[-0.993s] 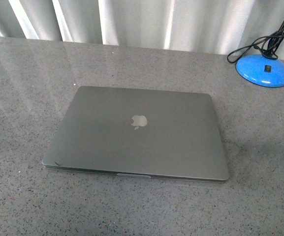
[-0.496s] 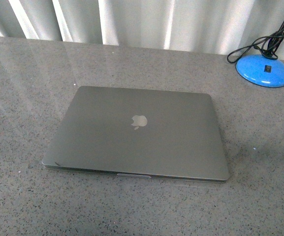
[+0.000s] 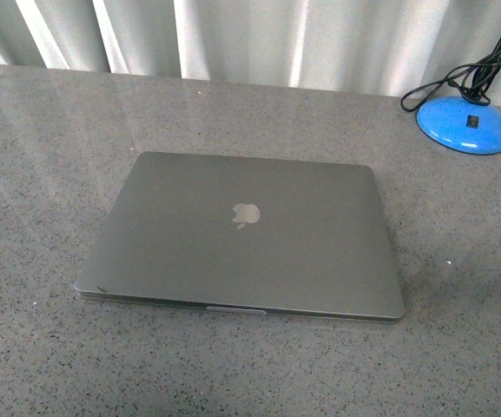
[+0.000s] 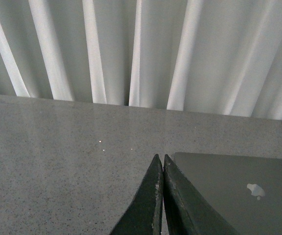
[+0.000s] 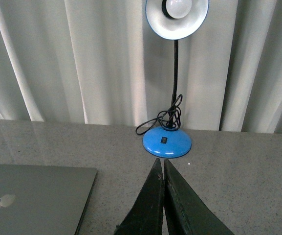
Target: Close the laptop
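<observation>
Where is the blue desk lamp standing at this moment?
In the front view the blue desk lamp stands at the far right of the grey table, near the white curtain, apart from the closed laptop.

The laptop (image 3: 241, 236) lies flat and closed in the middle of the grey speckled surface (image 3: 42, 174), a low obstacle with its lid down; bare surface runs all round it, widest to the left and along the near edge; at the far right a blue lamp base (image 3: 464, 124) stands well apart from the laptop, its black cord (image 3: 458, 78) looped just behind and beside it; in the right wrist view the lamp's neck (image 5: 175, 83) rises to a white shade (image 5: 177, 17), blocking that corner overhead; pale curtains (image 3: 233, 35) close off the far edge.
</observation>
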Controlling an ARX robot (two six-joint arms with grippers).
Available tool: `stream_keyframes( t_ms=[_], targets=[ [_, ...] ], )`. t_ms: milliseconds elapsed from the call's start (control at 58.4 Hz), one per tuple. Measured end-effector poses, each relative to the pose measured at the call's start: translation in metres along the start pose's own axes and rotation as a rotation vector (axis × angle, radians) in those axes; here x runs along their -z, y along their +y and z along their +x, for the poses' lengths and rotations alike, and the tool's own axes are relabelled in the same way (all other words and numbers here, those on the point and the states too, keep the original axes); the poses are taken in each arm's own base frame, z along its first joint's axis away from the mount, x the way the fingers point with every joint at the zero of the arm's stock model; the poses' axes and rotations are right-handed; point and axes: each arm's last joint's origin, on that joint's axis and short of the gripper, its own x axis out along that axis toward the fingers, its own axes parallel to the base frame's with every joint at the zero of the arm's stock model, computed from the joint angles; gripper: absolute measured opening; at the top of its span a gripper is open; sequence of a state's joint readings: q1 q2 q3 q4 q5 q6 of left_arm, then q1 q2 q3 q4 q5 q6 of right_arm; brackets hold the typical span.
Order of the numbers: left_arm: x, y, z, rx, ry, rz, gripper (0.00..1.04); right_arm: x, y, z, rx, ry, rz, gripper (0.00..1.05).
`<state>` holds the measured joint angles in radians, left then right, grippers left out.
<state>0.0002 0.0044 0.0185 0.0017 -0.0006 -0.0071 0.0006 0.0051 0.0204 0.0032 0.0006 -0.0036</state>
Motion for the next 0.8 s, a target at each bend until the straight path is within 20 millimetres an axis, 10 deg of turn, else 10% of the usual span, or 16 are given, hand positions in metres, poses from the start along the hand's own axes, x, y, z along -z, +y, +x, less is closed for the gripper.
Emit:
stream_keyframes(
  t_ms=[154,599,805],
  targets=[
    [0.0001,0.0,0.0,0.0,0.0,0.0,0.08,0.0,0.0,0.0,0.0,0.0,0.0,0.02],
    [0.0,0.0,-0.0001,0.0,0.0,0.0,0.98,0.0,0.0,0.0,0.0,0.0,0.001,0.92],
    [0.0,0.0,-0.0001,0.0,0.0,0.002,0.98,0.0,0.0,0.0,0.0,0.0,0.001,0.95]
  ],
)
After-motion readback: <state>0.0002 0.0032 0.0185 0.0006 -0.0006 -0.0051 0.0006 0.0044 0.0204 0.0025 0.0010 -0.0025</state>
